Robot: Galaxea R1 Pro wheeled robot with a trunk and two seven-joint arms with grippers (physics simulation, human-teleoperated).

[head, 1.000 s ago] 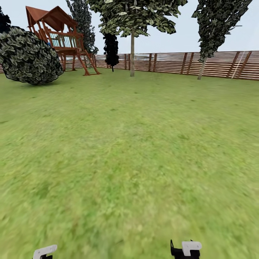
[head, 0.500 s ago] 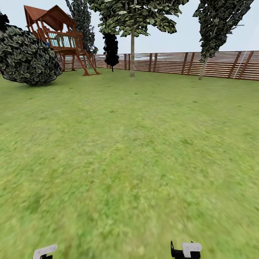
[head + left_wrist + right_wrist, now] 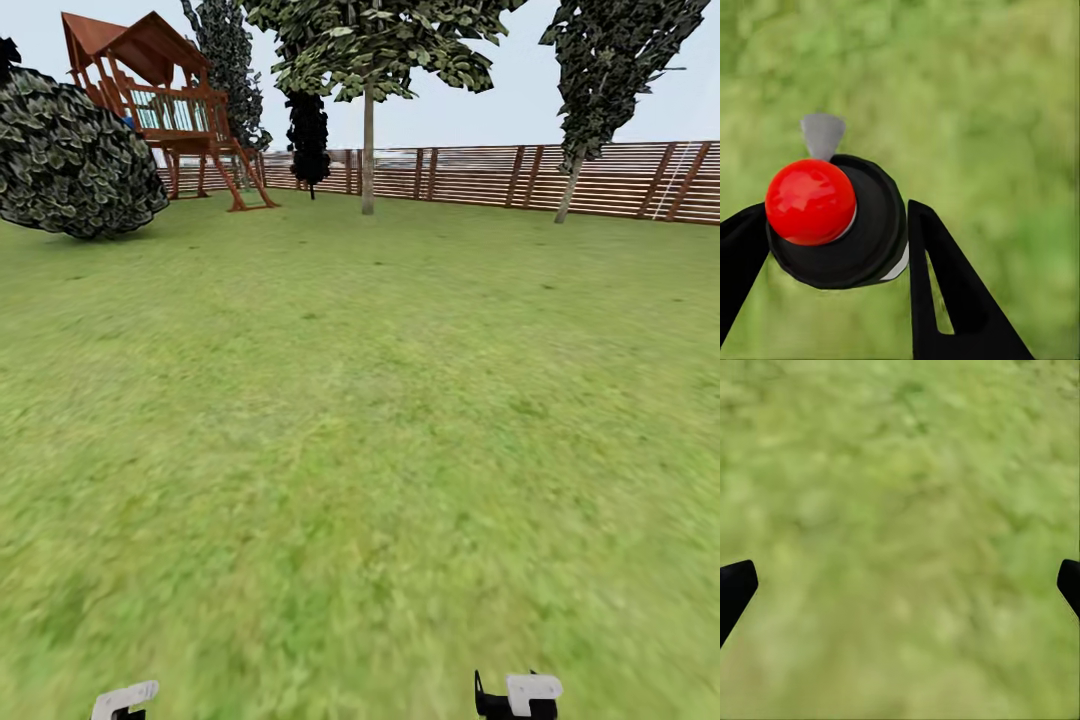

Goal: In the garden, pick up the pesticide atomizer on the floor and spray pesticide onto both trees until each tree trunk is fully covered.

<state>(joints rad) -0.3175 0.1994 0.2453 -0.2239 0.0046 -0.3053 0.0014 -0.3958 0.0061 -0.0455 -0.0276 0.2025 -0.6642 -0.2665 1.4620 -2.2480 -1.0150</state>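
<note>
Over the last second the whole head view drifted slightly: the big shrub (image 3: 70, 150) and the wooden playhouse (image 3: 165, 95) slid a little toward the left edge while the fence (image 3: 520, 175) and the leaning tree (image 3: 570, 185) edged right, which read as the robot rolling forward rather than anything in the garden moving. Both arms showed the same as before at the lower edge of that view. The left gripper (image 3: 832, 225) was clamped on the atomizer (image 3: 844, 221), its black body and red cap pressed between the two dark fingers (image 3: 945, 292), with a small grey nozzle tip pointing out over the grass (image 3: 990, 112). The right gripper (image 3: 900, 577) hung with its fingers wide apart and nothing between them. The straight grey trunk (image 3: 368, 150) of the nearer tree stood ahead by the fence, well apart from the robot; no white specks could be made out on either trunk, though at that distance they would probably be too fine to see. So pickup looked done, and the drive toward the first tree was under way.
</note>
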